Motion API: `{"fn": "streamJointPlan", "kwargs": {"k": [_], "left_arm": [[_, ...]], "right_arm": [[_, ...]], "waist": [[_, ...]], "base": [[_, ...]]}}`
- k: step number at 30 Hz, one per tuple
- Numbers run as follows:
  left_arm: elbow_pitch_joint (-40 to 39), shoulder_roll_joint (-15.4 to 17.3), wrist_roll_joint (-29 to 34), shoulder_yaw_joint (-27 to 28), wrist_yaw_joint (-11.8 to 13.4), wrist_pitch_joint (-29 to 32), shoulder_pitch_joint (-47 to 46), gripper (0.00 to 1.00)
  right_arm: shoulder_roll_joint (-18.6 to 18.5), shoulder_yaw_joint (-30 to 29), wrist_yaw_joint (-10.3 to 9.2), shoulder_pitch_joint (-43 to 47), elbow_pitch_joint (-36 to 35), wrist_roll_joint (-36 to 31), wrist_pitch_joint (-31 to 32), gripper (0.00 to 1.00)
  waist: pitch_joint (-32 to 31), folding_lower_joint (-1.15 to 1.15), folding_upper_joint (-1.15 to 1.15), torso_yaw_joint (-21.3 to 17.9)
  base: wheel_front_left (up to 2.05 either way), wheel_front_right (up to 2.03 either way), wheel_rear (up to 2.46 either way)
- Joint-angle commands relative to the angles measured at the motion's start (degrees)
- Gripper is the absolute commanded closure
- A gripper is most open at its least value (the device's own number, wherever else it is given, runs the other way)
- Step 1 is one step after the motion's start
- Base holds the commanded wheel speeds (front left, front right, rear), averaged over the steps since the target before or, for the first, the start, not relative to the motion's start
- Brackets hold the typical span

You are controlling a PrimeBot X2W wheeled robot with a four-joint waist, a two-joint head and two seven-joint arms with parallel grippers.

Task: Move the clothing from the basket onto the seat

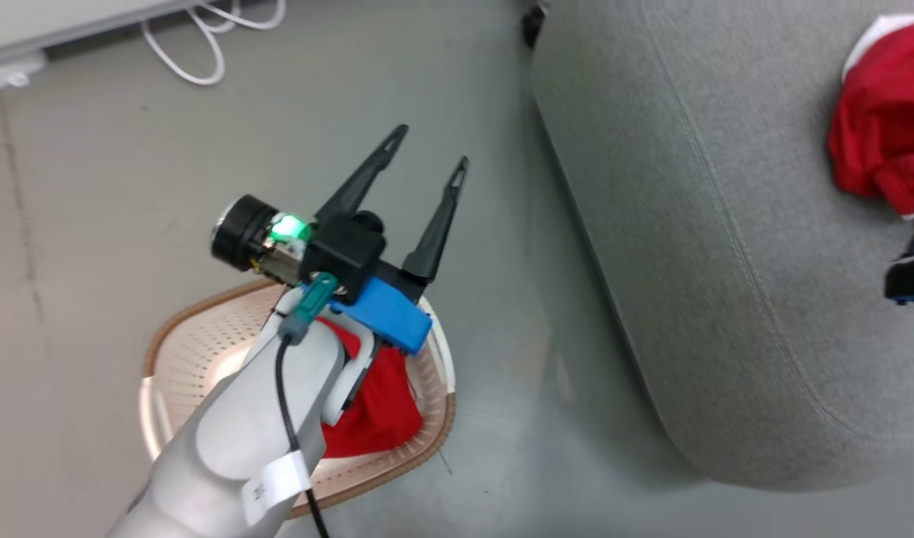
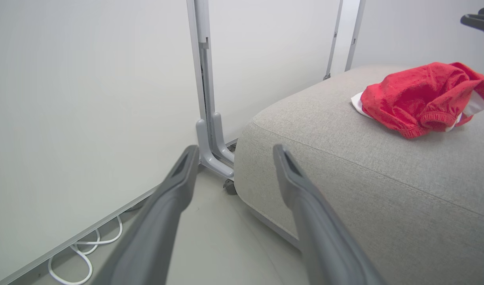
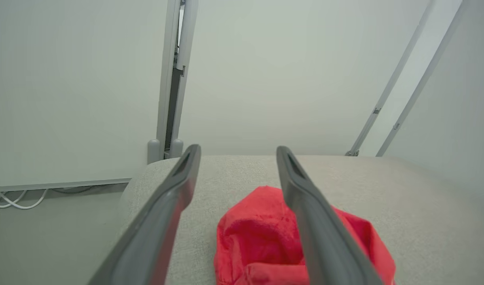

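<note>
Lying crumpled on soft grey seat [image 1: 726, 261]: red garment [image 1: 879, 142], lots of bare seat around it. Second red garment [image 1: 378, 411] in holey white basket [image 1: 195, 351] on floor [image 1: 90, 187], beside seat's round edge. Left gripper [image 1: 433, 146] wide open, empty, just past basket rim. Right gripper [image 3: 237, 149] wide open over seat garment, holding nothing.

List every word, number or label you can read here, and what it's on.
None can be read.
White tag on the black cable over the left forearm: small dark marks, too blurred to read.
Basket, seat, red clothing: no lettering visible.
</note>
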Motion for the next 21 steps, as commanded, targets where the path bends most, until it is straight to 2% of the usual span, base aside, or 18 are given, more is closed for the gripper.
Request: {"fn": "streamJointPlan", "kwargs": {"k": [1, 11, 21], "left_arm": [[-0.8, 0.2, 0.3, 1.2, 0.5, -0.2, 1.5, 0.00], [-8.0, -0.6, 3.5, 13.5, 1.1, -0.2, 10.4, 0.00], [-10.6, -3.6, 6.7, 24.2, -0.9, -0.2, 19.0, 0.00]], "right_arm": [[0.0, 1.1, 0.01, 0.6, -0.5, 0.3, 0.0, 0.00], [1.5, 13.6, 0.01, 1.6, -0.8, 1.8, 0.0, 0.00], [4.3, 18.7, 0.01, 5.1, 0.4, 3.7, 0.0, 0.00]], "waist": [[-2.8, 0.01, 0.00, 2.8], [-9.0, 0.01, 0.00, 8.3], [-14.7, 0.01, 0.00, 12.5]], "base": [[0.00, 0.00, 0.00], [0.00, 0.00, 0.00], [0.00, 0.00, 0.00]]}}
